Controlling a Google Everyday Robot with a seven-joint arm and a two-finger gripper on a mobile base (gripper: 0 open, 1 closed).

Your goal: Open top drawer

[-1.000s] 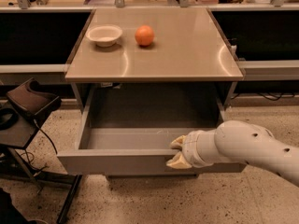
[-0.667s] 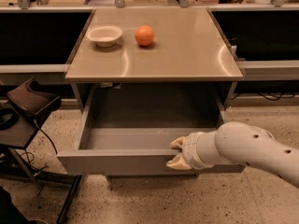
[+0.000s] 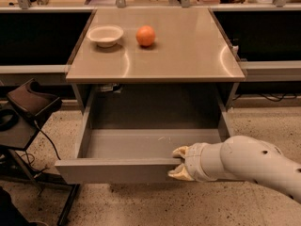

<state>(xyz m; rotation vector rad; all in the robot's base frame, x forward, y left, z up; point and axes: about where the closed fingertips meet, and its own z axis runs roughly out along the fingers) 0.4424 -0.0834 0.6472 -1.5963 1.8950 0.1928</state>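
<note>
Camera view showed the top drawer (image 3: 113, 171) drawn well out from beneath the worktop (image 3: 188, 55), with its flat front panel on the near side and its shallow grey tray exposed almost to the back. The gripper (image 3: 180, 162) was found at the right part of that front panel. One pale finger was hooked over the upper edge into the tray and the other was set against the outer face, so the panel was pinched between them. Since no handle was fitted, the grip was judged to have been taken on the bare lip so that a pull toward the near side could be applied. The white arm (image 3: 254, 166) was brought in low from the right, which left the opening unobstructed. A bowl (image 3: 105, 35) and an orange (image 3: 146, 35) were seen close together on the far left of the worktop, well apart from the gripper. The task was judged to be nearly or fully accomplished.
</note>
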